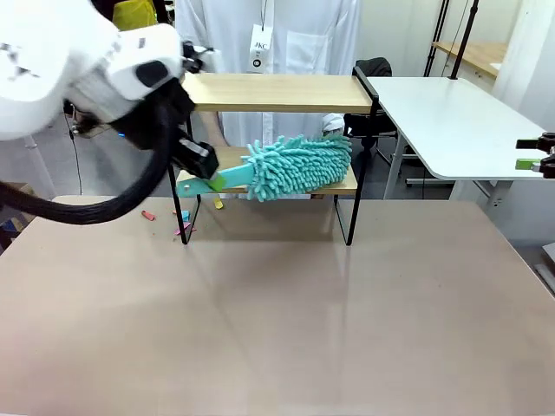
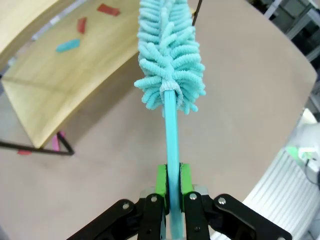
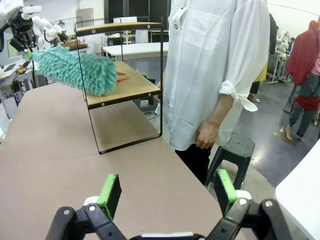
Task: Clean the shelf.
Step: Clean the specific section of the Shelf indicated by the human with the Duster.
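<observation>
The shelf [image 1: 277, 92] stands at the table's far side, two light wood boards in a thin black frame. My left gripper [image 2: 170, 186] is shut on the teal handle of a fluffy teal duster [image 1: 299, 166]. The duster head [image 2: 170, 55] hangs just in front of the lower board [image 2: 65, 85] and hides much of it in the front view. Red scraps [image 2: 107, 9] and a blue scrap [image 2: 67, 46] lie on that board. At the table's far right my right gripper [image 3: 167, 192] stands open and holds nothing, well away from the shelf [image 3: 125, 87].
A person in a white shirt [image 3: 220, 75] stands behind the shelf, hands down. Small coloured scraps [image 1: 182, 224] lie on the table by the shelf's left leg. A white table [image 1: 460, 121] stands at the right, a black stool [image 3: 232, 147] beside the person.
</observation>
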Robot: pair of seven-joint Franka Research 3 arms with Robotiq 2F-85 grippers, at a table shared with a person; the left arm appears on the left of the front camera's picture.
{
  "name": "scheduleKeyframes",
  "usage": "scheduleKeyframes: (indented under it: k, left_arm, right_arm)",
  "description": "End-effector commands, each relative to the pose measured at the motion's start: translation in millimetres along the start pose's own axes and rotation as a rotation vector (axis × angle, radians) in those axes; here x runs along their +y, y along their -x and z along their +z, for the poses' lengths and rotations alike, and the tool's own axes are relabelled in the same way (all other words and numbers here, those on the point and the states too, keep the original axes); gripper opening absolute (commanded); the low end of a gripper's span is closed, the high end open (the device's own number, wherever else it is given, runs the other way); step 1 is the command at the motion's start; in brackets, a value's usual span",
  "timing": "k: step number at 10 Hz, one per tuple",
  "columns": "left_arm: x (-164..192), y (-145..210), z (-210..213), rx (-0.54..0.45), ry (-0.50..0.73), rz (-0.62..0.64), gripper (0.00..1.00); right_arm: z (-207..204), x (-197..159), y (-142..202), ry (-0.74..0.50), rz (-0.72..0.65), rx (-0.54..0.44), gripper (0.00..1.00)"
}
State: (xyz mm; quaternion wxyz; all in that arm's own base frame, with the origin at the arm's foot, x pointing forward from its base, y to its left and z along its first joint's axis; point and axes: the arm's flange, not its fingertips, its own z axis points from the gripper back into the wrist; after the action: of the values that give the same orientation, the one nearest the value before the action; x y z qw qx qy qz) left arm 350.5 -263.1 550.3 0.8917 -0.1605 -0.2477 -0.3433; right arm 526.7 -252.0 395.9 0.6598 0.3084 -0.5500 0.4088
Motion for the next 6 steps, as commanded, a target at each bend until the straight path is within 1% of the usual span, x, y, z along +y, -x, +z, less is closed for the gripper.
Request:
scheduleKeyframes:
  k: [1,2,3,4,6]
  left_arm:
    - [-12.3,-39.9,-19.2,-0.021,-0.047,0.036,0.13]
    - [-14.7,-45.3,-23.3,-0.046,-0.070,0.075,0.13]
    - [-14.0,-47.5,-23.3,-0.031,-0.051,0.067,0.13]
    - [-11.0,-33.7,-27.7,-0.016,-0.020,0.031,0.13]
    - [-11.0,-33.7,-27.7,-0.016,-0.020,0.031,0.13]
  right_arm:
    - [-2.3,1.0,-7.2,0.009,-0.012,0.025,1.00]
    - [-2.3,1.0,-7.2,0.009,-0.012,0.025,1.00]
    - [-2.3,1.0,-7.2,0.009,-0.012,0.025,1.00]
    - [-2.3,1.0,-7.2,0.009,-0.012,0.025,1.00]
    - [-2.3,1.0,-7.2,0.009,-0.012,0.025,1.00]
